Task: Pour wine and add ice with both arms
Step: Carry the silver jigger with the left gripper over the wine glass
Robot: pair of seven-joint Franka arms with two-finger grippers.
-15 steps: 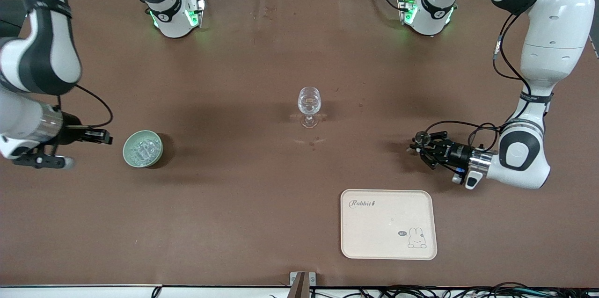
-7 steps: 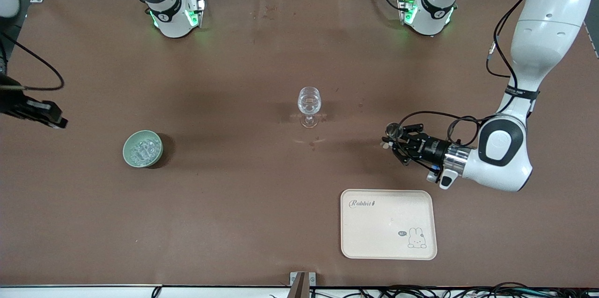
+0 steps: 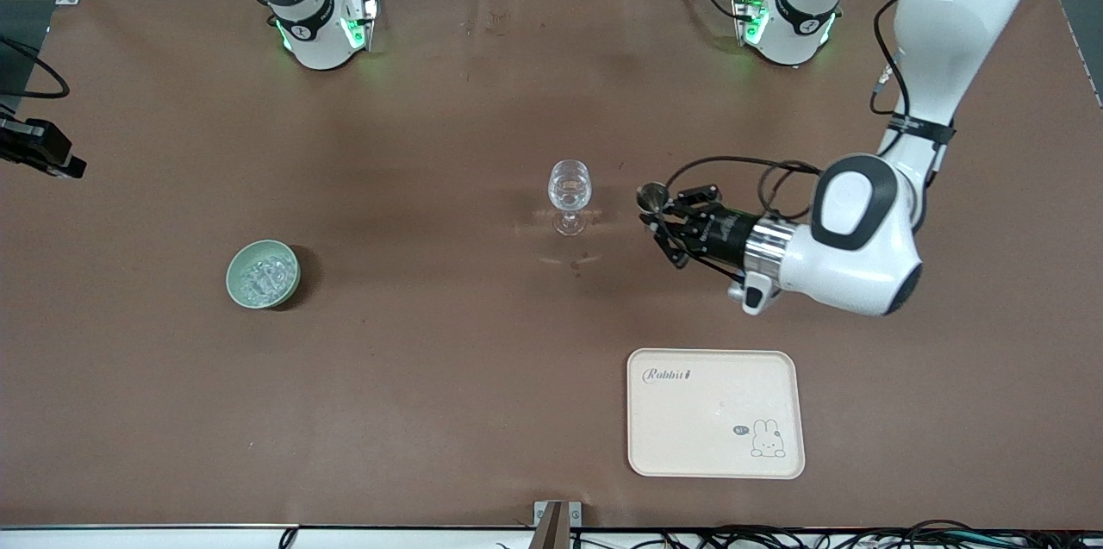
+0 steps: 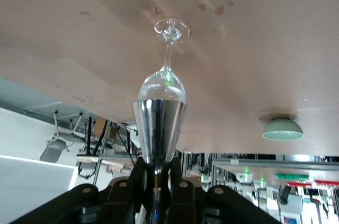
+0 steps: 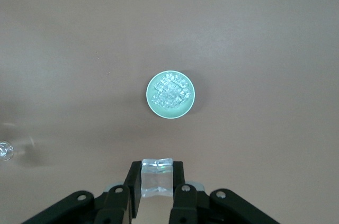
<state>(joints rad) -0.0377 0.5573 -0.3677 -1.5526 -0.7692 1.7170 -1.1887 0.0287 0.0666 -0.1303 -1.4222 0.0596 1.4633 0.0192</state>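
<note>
Beside the clear stemmed glass (image 3: 570, 195) mid-bench, the left gripper (image 3: 659, 217) has moved in clamping a steel jigger (image 4: 158, 131), while the right gripper (image 5: 157, 189), risen over the pale green bowl (image 5: 170, 95) of ice (image 5: 170, 90), pinches a clear ice cube (image 5: 157, 177).

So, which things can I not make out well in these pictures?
- Right tool: in the front view only a dark piece shows at the picture's edge; the ice cube it grips shows only in the right wrist view.
- Metal cup in the left tool: what it contains is not visible in any view.
- Wine glass: whether it holds liquid is unclear; it is transparent.
- Ice in the green bowl: too small to count.
</note>
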